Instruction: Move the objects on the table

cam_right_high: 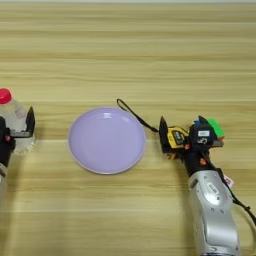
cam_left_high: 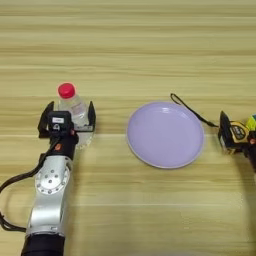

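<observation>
I take the lilac plate (cam_left_high: 165, 135) as my landmark; it lies flat near the middle of the counter (cam_left_high: 130, 45), and nothing lies in it. To the plate's left, well apart from it, I have the left gripper (cam_left_high: 68, 117) brought up around the clear bottle with the red cap (cam_left_high: 71, 107). The bottle stands upright, and the two black fingers are spread wide, one on each side of its body; I cannot tell whether either finger touches it, so I treat the gripper as open and the bottle as not yet held. The fingers sit low on the body, below the cap, which I judge is the sensible height for a closing grip on a light, upright, easily toppled item. To the plate's right, just beside its rim, I have the right gripper (cam_right_high: 182, 136) set about the yellow-and-black tape measure (cam_right_high: 177, 137): one finger stands on the plate side of the casing and the other on the far side. I read this as an open gripper around the tape measure, though the contact itself is partly hidden. The tape measure's black cord (cam_right_high: 134, 114) trails away past the upper right edge of the plate, so it may drag across the rim when lifted. Right behind this gripper, on the side away from the plate, a multi-coloured cube (cam_right_high: 215, 127) shows green and red faces. I see no flat red-and-white box in either view.
</observation>
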You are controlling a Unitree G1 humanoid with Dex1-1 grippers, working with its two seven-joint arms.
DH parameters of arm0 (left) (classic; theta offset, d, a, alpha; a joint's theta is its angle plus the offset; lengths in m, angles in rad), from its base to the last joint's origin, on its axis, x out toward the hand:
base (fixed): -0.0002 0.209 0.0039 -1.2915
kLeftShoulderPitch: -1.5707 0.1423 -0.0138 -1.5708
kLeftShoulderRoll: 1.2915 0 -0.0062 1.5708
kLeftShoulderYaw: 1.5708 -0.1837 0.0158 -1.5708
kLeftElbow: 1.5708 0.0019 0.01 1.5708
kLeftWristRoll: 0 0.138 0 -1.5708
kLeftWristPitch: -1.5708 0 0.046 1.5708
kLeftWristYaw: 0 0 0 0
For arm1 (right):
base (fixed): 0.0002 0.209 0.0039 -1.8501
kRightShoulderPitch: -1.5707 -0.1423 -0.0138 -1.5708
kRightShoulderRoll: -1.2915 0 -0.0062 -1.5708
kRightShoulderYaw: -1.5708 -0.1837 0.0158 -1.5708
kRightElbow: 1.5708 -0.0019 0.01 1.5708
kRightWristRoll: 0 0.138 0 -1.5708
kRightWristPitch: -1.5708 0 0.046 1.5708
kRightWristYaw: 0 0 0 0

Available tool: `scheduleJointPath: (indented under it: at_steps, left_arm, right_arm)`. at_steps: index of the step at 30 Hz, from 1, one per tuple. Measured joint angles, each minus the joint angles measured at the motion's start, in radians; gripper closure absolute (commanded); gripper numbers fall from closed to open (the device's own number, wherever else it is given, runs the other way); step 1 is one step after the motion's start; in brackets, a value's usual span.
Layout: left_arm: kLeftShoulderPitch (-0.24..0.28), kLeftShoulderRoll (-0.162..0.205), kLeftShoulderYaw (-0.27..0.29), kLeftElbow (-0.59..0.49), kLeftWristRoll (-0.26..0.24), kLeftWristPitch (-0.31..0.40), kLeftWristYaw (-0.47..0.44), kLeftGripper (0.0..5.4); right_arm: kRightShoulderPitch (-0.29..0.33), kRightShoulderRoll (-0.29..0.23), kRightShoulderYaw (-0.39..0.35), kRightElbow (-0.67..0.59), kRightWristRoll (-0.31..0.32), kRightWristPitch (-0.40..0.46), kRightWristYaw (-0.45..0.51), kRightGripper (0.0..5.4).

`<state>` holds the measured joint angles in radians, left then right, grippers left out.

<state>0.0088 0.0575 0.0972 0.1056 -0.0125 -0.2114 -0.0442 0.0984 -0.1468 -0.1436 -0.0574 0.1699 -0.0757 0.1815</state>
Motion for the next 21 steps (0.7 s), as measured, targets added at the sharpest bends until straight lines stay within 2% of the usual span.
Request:
scheduleJointPath:
  at_steps: [9, 21]
  left_arm:
    - [-0.014, 0.001, 0.007, 0.019, -0.014, -0.002, -0.001, 0.00]
    - [-0.035, 0.001, 0.007, 0.033, -0.035, -0.030, -0.018, 1.04]
  right_arm:
    - [0.000, 0.004, 0.001, 0.000, 0.000, -0.001, -0.001, 0.03]
    - [0.000, 0.012, 0.002, 0.005, -0.006, -0.002, -0.004, 0.00]
